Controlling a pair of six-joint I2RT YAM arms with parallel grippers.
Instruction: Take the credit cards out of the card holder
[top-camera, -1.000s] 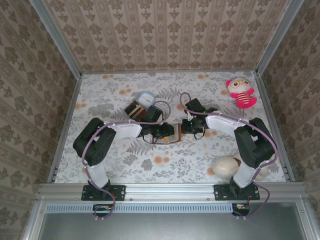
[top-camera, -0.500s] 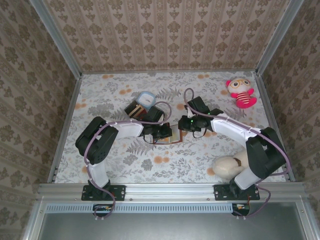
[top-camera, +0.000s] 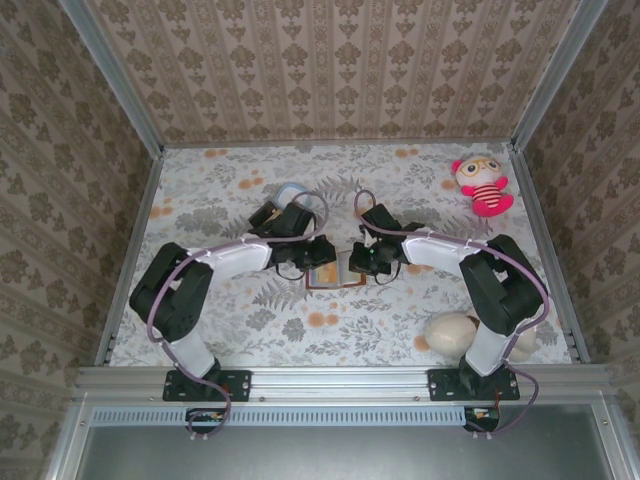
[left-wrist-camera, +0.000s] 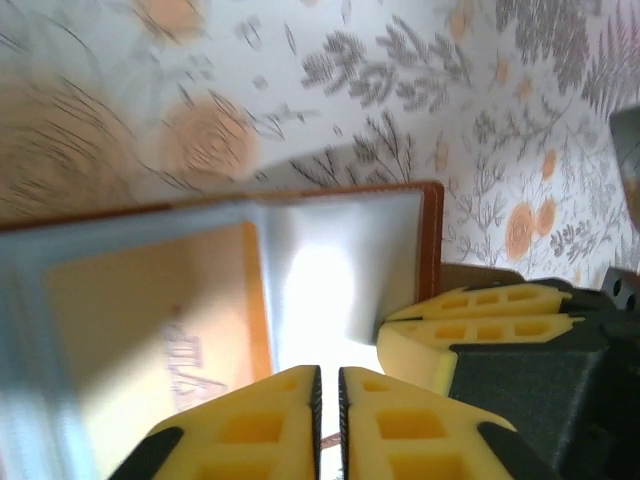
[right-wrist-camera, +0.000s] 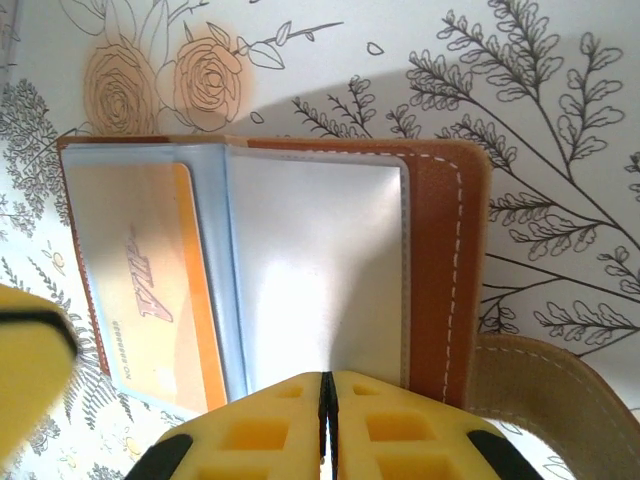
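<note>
The card holder (top-camera: 326, 277) lies open on the flowered table between both grippers. Its brown cover (right-wrist-camera: 440, 250) frames light blue inner faces (left-wrist-camera: 340, 240). An orange credit card (right-wrist-camera: 140, 290) sits in the left pocket, also visible in the left wrist view as the orange card (left-wrist-camera: 150, 310). A pale silvery sleeve (right-wrist-camera: 310, 270) covers the right half. My left gripper (left-wrist-camera: 329, 385) has its pads almost together raised above the holder. My right gripper (right-wrist-camera: 327, 385) is pinched flat on the sleeve's near edge; its stacked fingers (left-wrist-camera: 470, 318) press at the holder's right side.
A small clear plastic box (top-camera: 285, 200) stands just behind the left gripper. A pink plush doll (top-camera: 483, 185) sits at the back right, a beige rounded thing (top-camera: 455, 333) at the front right. A tan strap (right-wrist-camera: 550, 390) lies beside the holder.
The right gripper has moved left over the card holder, the left gripper has lifted and moved back, and their jaws have narrowed. The holder now shows its light inner faces from above.
</note>
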